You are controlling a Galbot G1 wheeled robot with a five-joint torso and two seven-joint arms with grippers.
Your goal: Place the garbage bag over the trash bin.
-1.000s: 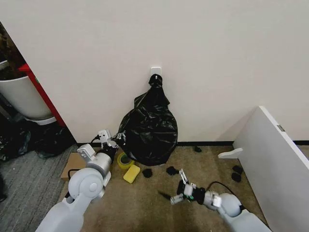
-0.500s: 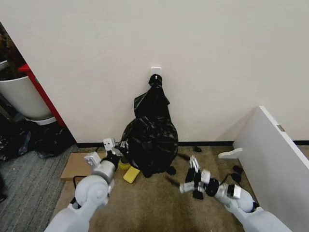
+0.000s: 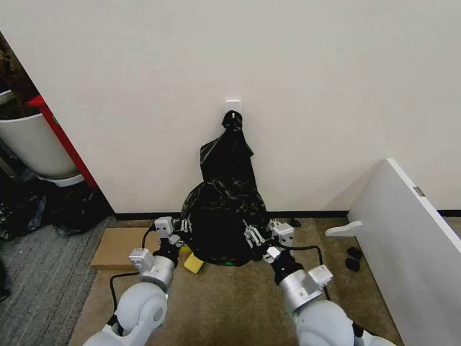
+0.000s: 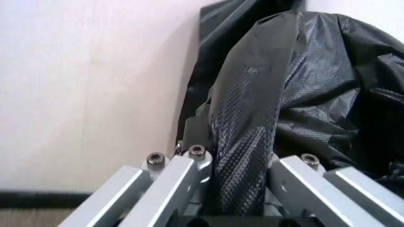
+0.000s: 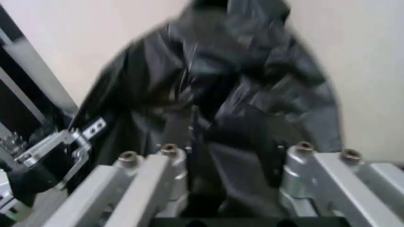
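Head view: your garbage bag (image 3: 225, 216) sits on the floor against the wall, at 12 o'clock. Left gripper (image 3: 181, 228) at its 9, right gripper (image 3: 253, 236) at its 4; both fingers pinch bag film.

A flat brown cardboard piece (image 3: 117, 246) lies on the carpet below the cream wall (image 3: 324, 86), with a leaning white board (image 3: 414, 245) to its right and a big white plant pot (image 3: 32, 144) to its left.

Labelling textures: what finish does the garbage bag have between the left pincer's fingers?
Black, with a fine embossed dot pattern, on the garbage bag; clearest in the left wrist view.
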